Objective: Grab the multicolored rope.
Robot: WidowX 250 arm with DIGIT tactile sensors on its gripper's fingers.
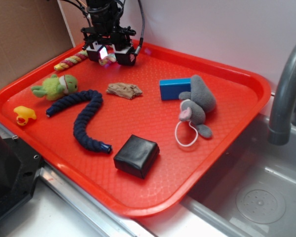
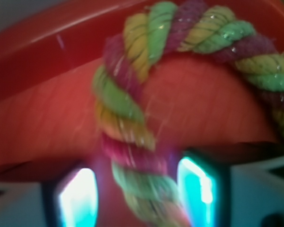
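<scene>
The multicolored rope (image 1: 71, 61) lies at the back left of the red tray (image 1: 227, 133), close to its rim. My gripper (image 1: 110, 55) is lowered over the rope's right end, with one finger on each side. In the wrist view the rope (image 2: 128, 109), twisted in green, yellow and pink, curves in a hook and runs down between the two lit fingertips (image 2: 75, 198). My gripper (image 2: 137, 194) is open, with a clear gap on the left of the rope and a smaller one on the right. The view is blurred.
On the tray are a thick navy rope (image 1: 86, 118), a green plush turtle (image 1: 56, 86), a yellow duck (image 1: 24, 115), a brown wood piece (image 1: 124, 90), a blue block (image 1: 175, 89), a grey plush mouse (image 1: 197, 106) and a black block (image 1: 136, 155). A faucet (image 1: 286, 98) and sink are at right.
</scene>
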